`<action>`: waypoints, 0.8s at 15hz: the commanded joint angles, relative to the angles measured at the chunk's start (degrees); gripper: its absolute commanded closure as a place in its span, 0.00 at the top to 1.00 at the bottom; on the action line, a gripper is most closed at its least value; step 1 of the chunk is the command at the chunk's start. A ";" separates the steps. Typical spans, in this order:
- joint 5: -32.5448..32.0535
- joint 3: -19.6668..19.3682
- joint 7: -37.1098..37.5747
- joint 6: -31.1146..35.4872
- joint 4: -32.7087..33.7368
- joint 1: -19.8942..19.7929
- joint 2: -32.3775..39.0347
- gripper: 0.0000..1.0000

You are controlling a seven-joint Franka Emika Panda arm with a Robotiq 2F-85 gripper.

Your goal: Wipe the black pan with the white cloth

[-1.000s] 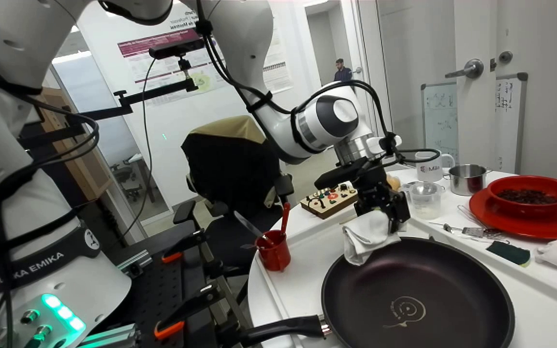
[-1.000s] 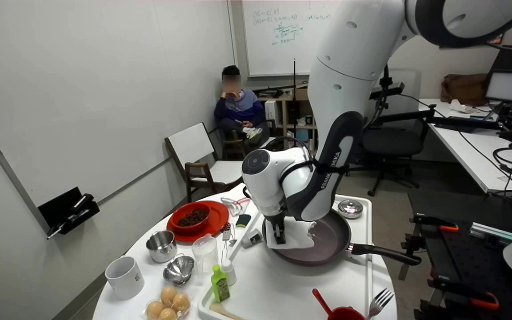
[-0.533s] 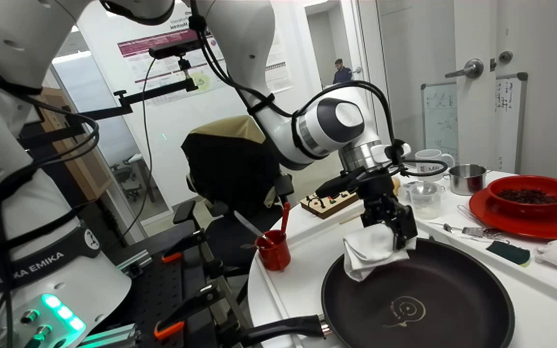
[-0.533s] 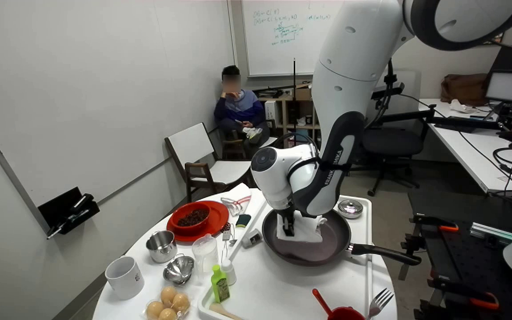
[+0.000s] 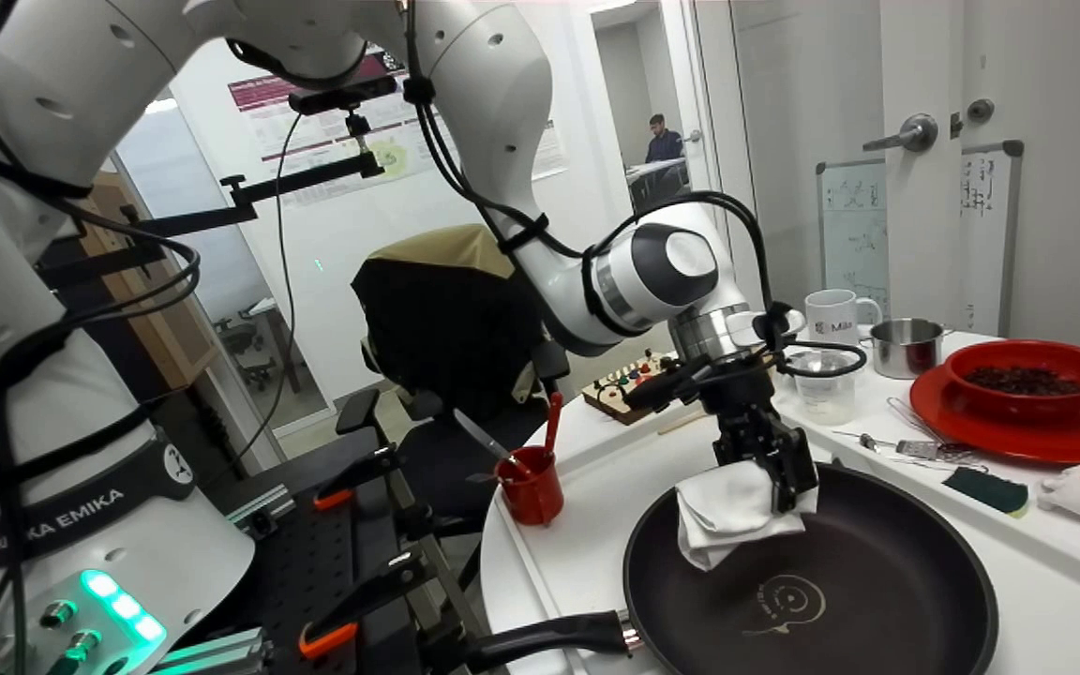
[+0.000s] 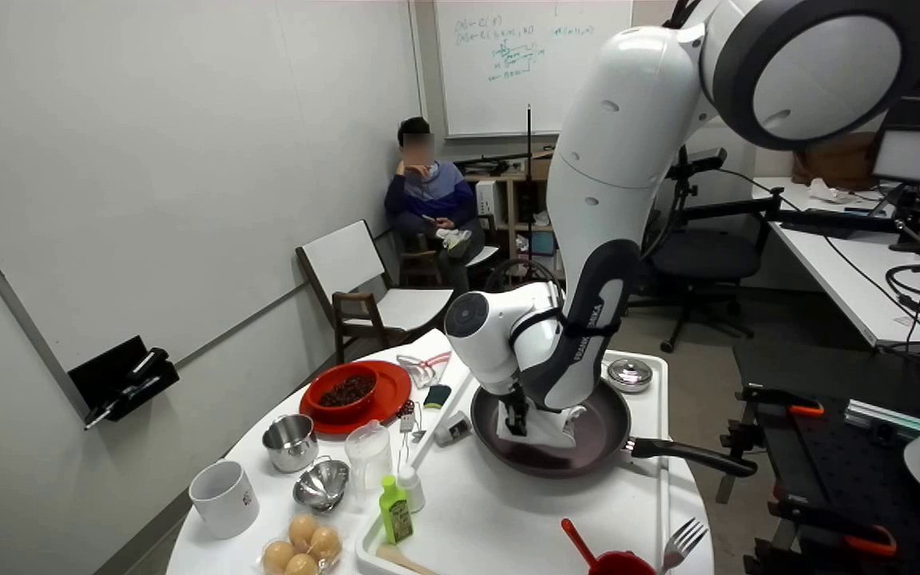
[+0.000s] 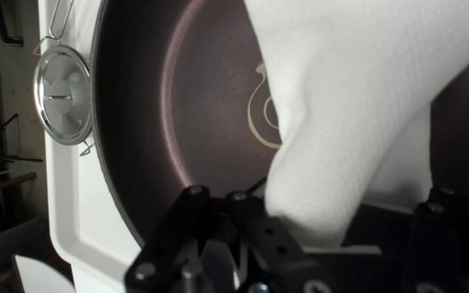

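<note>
One smooth white arm (image 6: 612,160) ends in one black gripper (image 5: 779,492). One round white table (image 6: 276,491) spreads below its two fingers (image 5: 796,478); on it, also under the fingers, lies one white tray (image 6: 500,511) with a raised rim. One round black pan (image 5: 859,562), smooth inside with a pale swirl at its middle and one long handle (image 5: 549,640), sits on the tray directly beneath the fingers. One round red plate (image 6: 394,391) lies past the tray's rim, apart from the fingers. One white cloth (image 5: 727,502), finely woven and folded in layers, is pinched between the fingers, within the circle of the pan; whether it touches the pan I cannot tell. One red bowl (image 5: 1037,405) with dark, grainy bits (image 5: 1023,380) inside stands on the plate. Well away from the fingers are one white mug (image 6: 224,501) and one shiny, straight-sided steel pot (image 6: 291,443); nearer to them, one clear jug (image 6: 370,457). One round, shiny metal piece (image 7: 61,108) with wire loops rests just beside the pan, across its rim from the fingers. One red cup (image 5: 533,497), one bright green bottle (image 6: 394,511) and four tan balls (image 6: 324,543) in clear wrap stand well apart from the fingers.
</note>
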 commanded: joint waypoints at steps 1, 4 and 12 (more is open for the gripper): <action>1.68 -0.62 -0.66 -0.42 1.11 0.68 1.13 0.04; 1.95 -0.63 -0.49 -1.05 2.53 0.66 2.16 0.04; 3.15 -1.51 0.86 -1.55 6.33 -0.17 5.87 0.04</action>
